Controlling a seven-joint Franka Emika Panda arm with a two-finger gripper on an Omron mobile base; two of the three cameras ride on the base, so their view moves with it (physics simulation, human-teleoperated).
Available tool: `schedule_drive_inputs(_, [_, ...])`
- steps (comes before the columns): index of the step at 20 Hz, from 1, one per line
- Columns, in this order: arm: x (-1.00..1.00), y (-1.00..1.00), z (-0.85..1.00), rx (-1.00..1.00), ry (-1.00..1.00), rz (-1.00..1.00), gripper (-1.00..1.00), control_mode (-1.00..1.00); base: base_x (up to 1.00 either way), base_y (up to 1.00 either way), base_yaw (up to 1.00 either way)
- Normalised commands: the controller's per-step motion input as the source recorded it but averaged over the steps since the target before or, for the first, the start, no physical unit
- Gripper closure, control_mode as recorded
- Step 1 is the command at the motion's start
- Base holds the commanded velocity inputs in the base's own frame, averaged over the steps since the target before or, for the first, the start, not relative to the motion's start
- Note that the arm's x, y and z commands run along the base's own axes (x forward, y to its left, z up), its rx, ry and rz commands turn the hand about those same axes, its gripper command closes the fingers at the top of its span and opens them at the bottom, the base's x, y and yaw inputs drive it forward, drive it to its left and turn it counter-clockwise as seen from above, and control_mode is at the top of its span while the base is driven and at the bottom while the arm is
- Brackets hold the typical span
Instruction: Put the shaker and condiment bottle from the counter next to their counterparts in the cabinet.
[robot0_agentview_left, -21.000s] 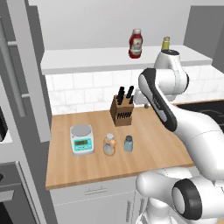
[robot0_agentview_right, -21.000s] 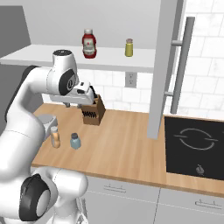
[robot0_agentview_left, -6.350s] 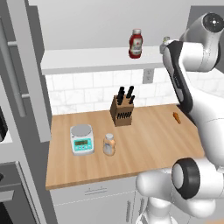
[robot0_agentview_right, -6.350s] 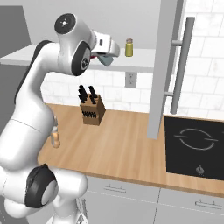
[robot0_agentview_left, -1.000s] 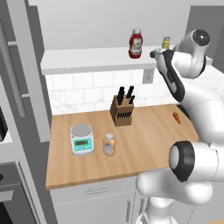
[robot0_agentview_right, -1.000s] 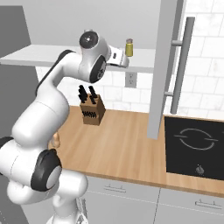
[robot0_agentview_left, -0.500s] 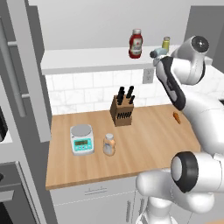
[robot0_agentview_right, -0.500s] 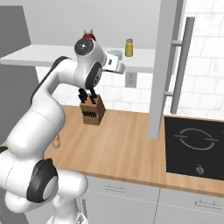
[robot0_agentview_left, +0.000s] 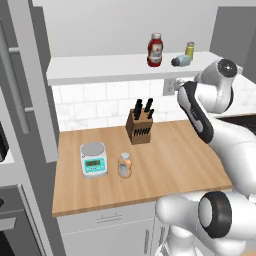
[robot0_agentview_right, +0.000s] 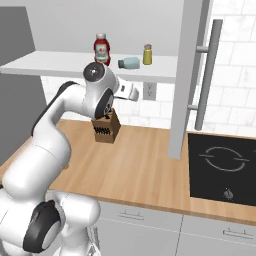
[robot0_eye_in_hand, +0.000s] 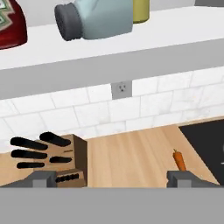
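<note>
Lying on its side, the shaker (robot0_eye_in_hand: 94, 18) rests beside the yellow shaker (robot0_agentview_right: 147, 54). End effector (robot0_eye_in_hand: 111, 178) apart, empty — next, approach the condiment bottle (robot0_agentview_left: 125, 165) squarely on the worktop (robot0_agentview_left: 165, 160).

Two shakers (robot0_agentview_left: 181, 60) (robot0_agentview_left: 190, 49), two bottles (robot0_agentview_left: 155, 49) (robot0_agentview_left: 125, 165), one knife block (robot0_agentview_left: 139, 127), one scale (robot0_agentview_left: 93, 159).

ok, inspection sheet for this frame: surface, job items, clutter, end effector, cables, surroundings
Surface: wooden counter, white cabinet shelf above.
Job's things: shaker lying on its side on the shelf, between ketchup bottle and yellow shaker; condiment bottle upright on the counter.
Clutter: knife block, kitchen scale, small carrot.
End effector: open, empty, below the shelf edge.
Cables: nothing seen.
Surroundings: tiled backsplash, wall outlet, black cooktop.
</note>
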Motion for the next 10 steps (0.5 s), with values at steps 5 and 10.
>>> schedule_drive_inputs(5, [-0.30, 0.07, -0.53, 0.04, 0.02, 0.00, -1.00, -1.00, 0.00, 0.00, 0.00])
schedule_drive_inputs(10, [-0.10, 0.23, -0.56, 0.00, 0.05, 0.00, -1.00, -1.00, 0.00, 0.00, 0.00])
